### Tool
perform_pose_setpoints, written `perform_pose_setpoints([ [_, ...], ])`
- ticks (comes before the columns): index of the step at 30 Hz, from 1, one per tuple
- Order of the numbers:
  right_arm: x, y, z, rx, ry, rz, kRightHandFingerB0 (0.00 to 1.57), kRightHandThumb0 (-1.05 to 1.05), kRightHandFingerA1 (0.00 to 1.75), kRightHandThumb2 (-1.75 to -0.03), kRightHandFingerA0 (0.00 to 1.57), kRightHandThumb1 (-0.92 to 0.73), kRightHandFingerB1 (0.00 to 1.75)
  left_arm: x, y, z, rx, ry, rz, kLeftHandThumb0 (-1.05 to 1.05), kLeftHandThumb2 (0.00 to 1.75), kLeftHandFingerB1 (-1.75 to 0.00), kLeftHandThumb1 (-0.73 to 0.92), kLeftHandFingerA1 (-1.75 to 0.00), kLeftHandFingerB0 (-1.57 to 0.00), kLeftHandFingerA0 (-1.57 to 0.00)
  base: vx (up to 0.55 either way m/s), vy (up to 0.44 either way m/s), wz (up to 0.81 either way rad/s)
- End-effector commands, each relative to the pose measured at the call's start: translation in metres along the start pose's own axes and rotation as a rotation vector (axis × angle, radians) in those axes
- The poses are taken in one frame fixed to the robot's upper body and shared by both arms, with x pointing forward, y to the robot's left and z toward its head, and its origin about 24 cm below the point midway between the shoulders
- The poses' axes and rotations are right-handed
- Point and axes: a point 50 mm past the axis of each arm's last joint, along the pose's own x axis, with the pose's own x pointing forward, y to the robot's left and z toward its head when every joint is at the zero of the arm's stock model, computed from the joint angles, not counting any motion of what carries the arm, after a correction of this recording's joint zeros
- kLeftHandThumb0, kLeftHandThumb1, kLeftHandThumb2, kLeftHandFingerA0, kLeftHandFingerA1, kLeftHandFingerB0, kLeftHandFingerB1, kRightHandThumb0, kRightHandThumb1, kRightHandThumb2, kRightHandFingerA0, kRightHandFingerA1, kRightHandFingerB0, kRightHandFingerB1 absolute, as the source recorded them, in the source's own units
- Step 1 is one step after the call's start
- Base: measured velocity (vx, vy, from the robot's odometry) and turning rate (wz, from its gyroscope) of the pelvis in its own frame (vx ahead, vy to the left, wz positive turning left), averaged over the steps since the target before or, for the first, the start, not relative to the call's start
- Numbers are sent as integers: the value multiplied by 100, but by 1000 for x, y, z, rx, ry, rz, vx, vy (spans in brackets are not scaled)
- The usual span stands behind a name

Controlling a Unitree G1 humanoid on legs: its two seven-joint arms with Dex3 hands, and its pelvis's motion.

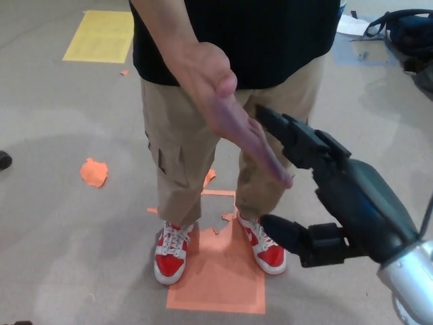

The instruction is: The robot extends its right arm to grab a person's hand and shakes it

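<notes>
Fingers (pixel 287 132) of right hand (pixel 318 196) spread beside person's hand (pixel 230 115); grey floor (pixel 61 223), orange patch (pixel 220 274).

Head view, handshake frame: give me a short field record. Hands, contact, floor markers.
right hand: open, fingers spread, raised beside the person's hand
person's hand: extended, flat, fingers pointing down toward the robot
contact: not grasped; upper fingers close to the palm, touch cannot be told
left hand: not in view
person: standing, red shoes at the orange floor square
other floor items: yellow sheet, orange scrap
</notes>
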Motion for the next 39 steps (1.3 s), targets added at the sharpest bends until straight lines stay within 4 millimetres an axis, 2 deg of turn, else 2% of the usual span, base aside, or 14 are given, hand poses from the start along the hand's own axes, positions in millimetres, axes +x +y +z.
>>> perform_pose_setpoints([
  [1, 19, -2, -11, -68, 178, 68, 0, -89, 20, -104, 0, -67, 20, -4, 1, -10, 5, -5, 29, -80, 113, -41, 78, -53, -16, -34, 0, 0, 0],
  [2, 21, -2, -11, -70, 181, 69, 0, -93, 16, -104, 0, -70, 15, -4, 2, -10, 6, -3, 28, -77, 69, -32, 92, -34, -29, -30, 0, 0, 0],
  [7, 31, -5, -9, -69, 220, 84, 0, -93, 14, -105, 0, -70, 14, -4, 5, -8, -13, -17, 22, -77, 69, -31, 92, -32, -27, -23, 0, 0, 0],
  [17, 50, -4, -19, -112, 291, 83, 0, -104, 9, -111, 0, -78, 9, -4, 6, -5, 2, -21, 8, -76, 70, -31, 92, -34, -24, -29, 0, 0, 0],
  [18, 52, -4, -19, -114, 295, 81, 0, -96, 13, -109, 0, -74, 13, -4, 6, -5, 0, -18, 7, -77, 70, -31, 91, -33, -23, -28, 0, 0, 0],
  [26, 70, 0, -24, -122, 322, 80, 0, -95, 14, -110, 0, -73, 14, -3, 6, -4, 2, -18, 20, -76, 70, -31, 92, -34, -27, -31, 0, 0, 0],
  [27, 73, 0, -26, -127, 330, 82, 0, -90, 0, -66, 0, -87, 0, -3, 7, -4, 5, -18, 21, -75, 70, -31, 92, -35, -27, -32, 0, 0, 0],
  [28, 74, 0, -26, -130, 336, 84, 0, -90, 0, -66, 0, -87, 0, -3, 7, -4, 7, -18, 22, -75, 70, -31, 92, -35, -27, -32, 0, 0, 0],
  [29, 75, 0, -27, -133, 341, 82, 0, -99, 0, -97, 0, -73, 1, -3, 7, -4, -3, -20, 17, -74, 69, -31, 92, -34, -27, -31, 0, 0, 0],
  [30, 77, 0, -29, -143, 352, 79, 0, -87, 0, -83, 0, -80, 0, -3, 7, -4, -13, -19, 18, -75, 68, -31, 92, -35, -28, -32, 0, 0, 0],
  [31, 78, 0, -30, -147, 356, 78, 0, -87, 0, -83, 0, -80, 0, -3, 7, -4, -15, -17, 19, -75, 68, -31, 92, -35, -28, -32, 0, 0, 0],
  [32, 80, 0, -31, -160, 360, 73, 0, -103, 9, -111, 0, -78, 8, -3, 7, -4, -14, -17, 20, -75, 69, -31, 92, -34, -27, -32, 0, 0, 0],
  [38, 93, 2, -40, -194, 393, 76, 0, -102, 9, -111, 0, -77, 9, -2, 6, -3, 8, -9, 22, -76, 70, -31, 91, -35, -25, -33, 0, 0, 0],
  [39, 96, 2, -41, -203, 401, 80, 0, -95, 14, -111, 0, -73, 14, -2, 6, -3, 8, -6, 21, -75, 70, -32, 92, -35, -26, -34, 0, 0, 0],
])
